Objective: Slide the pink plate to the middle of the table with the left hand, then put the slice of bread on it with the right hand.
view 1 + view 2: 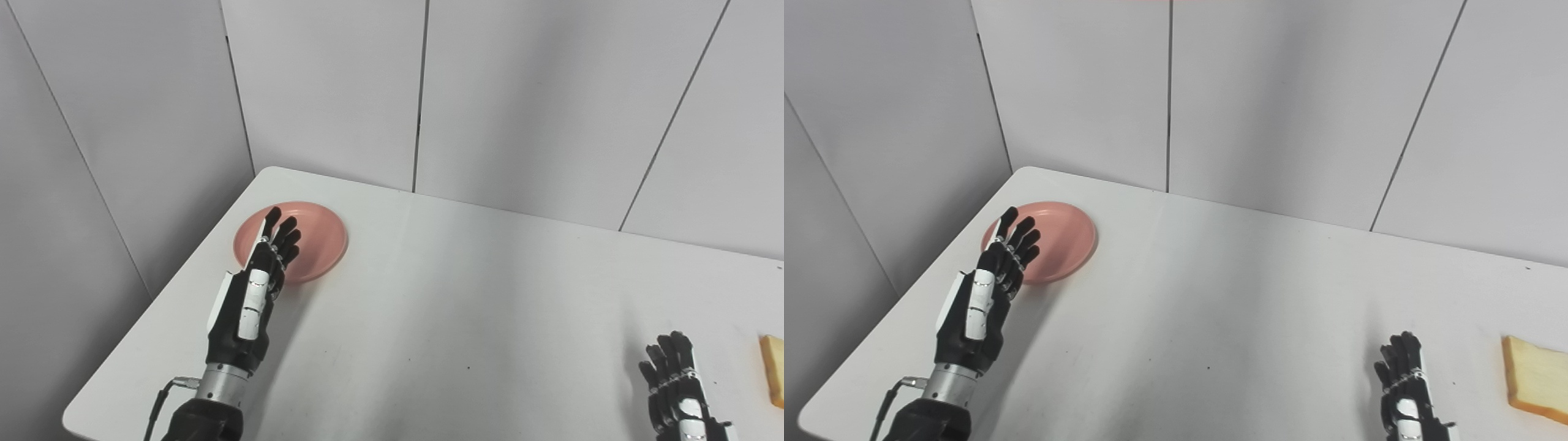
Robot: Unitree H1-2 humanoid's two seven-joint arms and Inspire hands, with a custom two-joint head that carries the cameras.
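Risk lies with the round pink plastic plate [306, 245] near the white desk [441, 294] far-left corner: the open left robot hand [269, 257] could tip it, while the open right robot hand [1402, 380] waits beside the pale bread slice [1536, 378].

We see a white table [1213, 294] carrying a pink plate [1062, 242] near its far left corner (close to the edge) and a slice of bread [1536, 378] well apart at the right.
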